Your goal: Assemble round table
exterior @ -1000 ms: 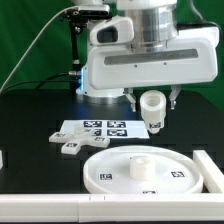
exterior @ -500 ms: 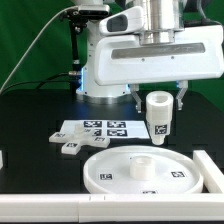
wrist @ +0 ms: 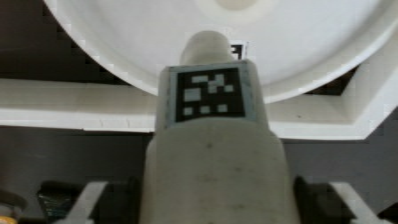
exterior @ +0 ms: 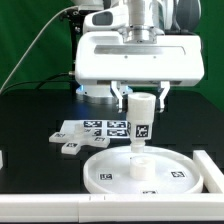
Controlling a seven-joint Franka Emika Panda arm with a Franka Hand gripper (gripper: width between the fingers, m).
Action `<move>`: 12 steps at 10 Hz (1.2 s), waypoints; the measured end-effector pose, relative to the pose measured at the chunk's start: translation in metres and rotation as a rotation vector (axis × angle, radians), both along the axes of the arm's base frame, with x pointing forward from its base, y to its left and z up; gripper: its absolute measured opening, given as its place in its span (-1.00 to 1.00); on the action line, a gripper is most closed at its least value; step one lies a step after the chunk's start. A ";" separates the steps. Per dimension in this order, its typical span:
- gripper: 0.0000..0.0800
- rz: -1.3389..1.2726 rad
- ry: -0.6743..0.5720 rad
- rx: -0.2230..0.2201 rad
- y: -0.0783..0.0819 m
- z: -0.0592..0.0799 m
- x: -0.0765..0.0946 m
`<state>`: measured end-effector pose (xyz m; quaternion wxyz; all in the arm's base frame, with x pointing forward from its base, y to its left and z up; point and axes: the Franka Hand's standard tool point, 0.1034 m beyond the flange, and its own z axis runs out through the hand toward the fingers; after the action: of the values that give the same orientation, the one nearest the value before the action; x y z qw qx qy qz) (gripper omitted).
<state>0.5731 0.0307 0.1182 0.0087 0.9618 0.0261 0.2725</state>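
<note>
The gripper (exterior: 142, 98) clasps the upright leg (exterior: 142, 122) over the central hub (exterior: 150, 162) of the rimmed disc (exterior: 178, 162).

No word, brand or number can be read; the only signs are black-and-white square tags. 2 tags stand on the sides of the leg (exterior: 141, 106), above the disc (exterior: 100, 165); the wrist view shows one pattern (wrist: 210, 93) close up. At least 2 tags (exterior: 108, 177) lie on the disc's top face; several more are printed on the marker board (exterior: 68, 131), just beyond the disc.
</note>
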 end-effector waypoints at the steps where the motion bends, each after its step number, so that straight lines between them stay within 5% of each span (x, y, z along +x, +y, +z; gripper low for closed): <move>1: 0.02 -0.001 -0.002 0.002 0.002 -0.001 0.000; 12: 0.02 0.013 0.020 -0.002 0.012 -0.036 -0.013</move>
<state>0.5597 0.0429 0.0818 0.0078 0.9643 0.0329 0.2628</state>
